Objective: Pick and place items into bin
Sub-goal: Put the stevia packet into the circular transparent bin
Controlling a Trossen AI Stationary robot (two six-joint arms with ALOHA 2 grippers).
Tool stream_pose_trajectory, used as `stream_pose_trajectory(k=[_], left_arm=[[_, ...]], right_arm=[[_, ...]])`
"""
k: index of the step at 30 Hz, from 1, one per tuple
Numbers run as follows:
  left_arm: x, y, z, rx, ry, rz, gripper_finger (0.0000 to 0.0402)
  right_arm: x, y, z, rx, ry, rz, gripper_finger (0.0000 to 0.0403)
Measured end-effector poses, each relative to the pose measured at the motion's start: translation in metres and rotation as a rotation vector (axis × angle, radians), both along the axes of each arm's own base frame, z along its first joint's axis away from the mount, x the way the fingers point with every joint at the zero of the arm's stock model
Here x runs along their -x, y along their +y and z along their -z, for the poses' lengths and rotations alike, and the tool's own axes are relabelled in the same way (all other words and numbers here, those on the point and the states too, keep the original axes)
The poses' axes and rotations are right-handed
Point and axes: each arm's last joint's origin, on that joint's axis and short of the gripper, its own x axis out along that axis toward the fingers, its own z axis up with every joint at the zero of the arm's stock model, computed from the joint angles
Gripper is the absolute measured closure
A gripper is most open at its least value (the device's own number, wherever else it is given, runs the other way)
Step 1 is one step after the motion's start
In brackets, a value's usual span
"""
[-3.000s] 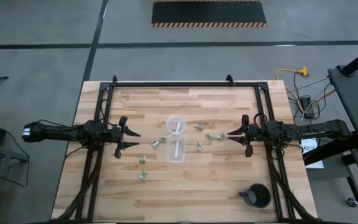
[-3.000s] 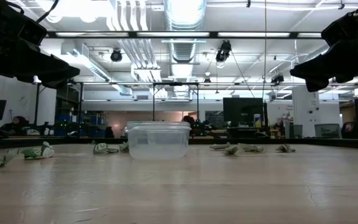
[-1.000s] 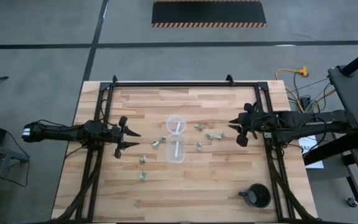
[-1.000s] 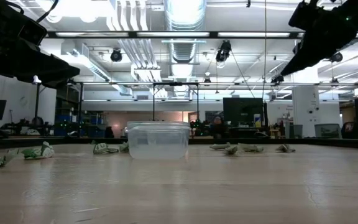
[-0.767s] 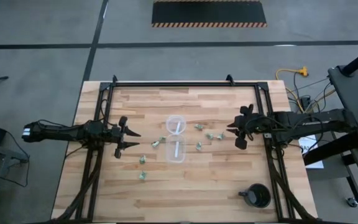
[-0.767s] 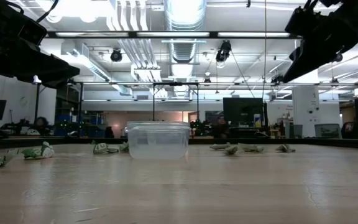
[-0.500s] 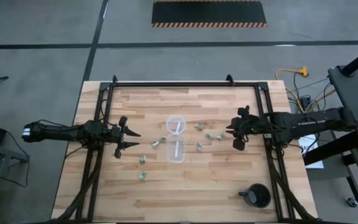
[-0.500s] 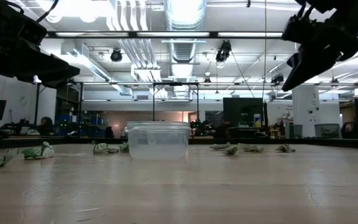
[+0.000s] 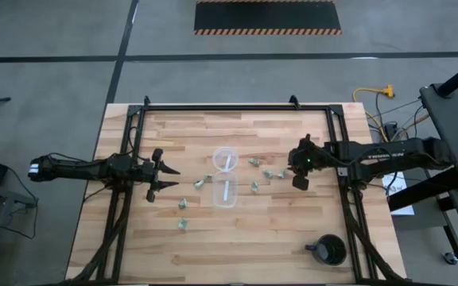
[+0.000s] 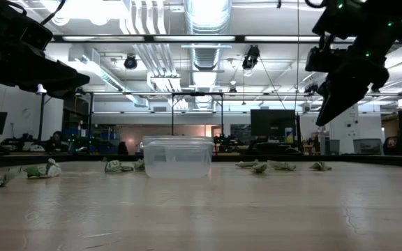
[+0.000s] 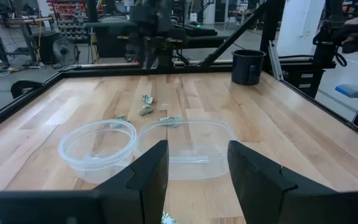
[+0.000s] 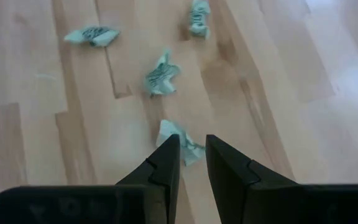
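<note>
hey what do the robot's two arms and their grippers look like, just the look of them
Both arms are dark, slim and jointed, with cabling along them. The left gripper and the right gripper each end in two dark fingers. In the wrist views, the fingers look matte black, flat and angular, tapering to blunt tips. No markings are legible.

Seen from above: right gripper [image 9: 296, 165] hung right of centre, just beside scattered items [image 9: 267, 173]; left gripper [image 9: 165, 178] waited left of centre. Round bin [image 9: 225, 159] & clear rectangular container [image 9: 225, 192] sat mid-table [image 9: 197, 246].
</note>
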Motion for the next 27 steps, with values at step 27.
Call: stream_pose_trajectory(k=[27], left_arm=[[0.000, 0.000, 0.000, 0.000, 0.001, 0.000, 0.0253]], right_arm=[[-0.007, -0.017, 0.023, -0.100, 0.074, 0.001, 0.0267]])
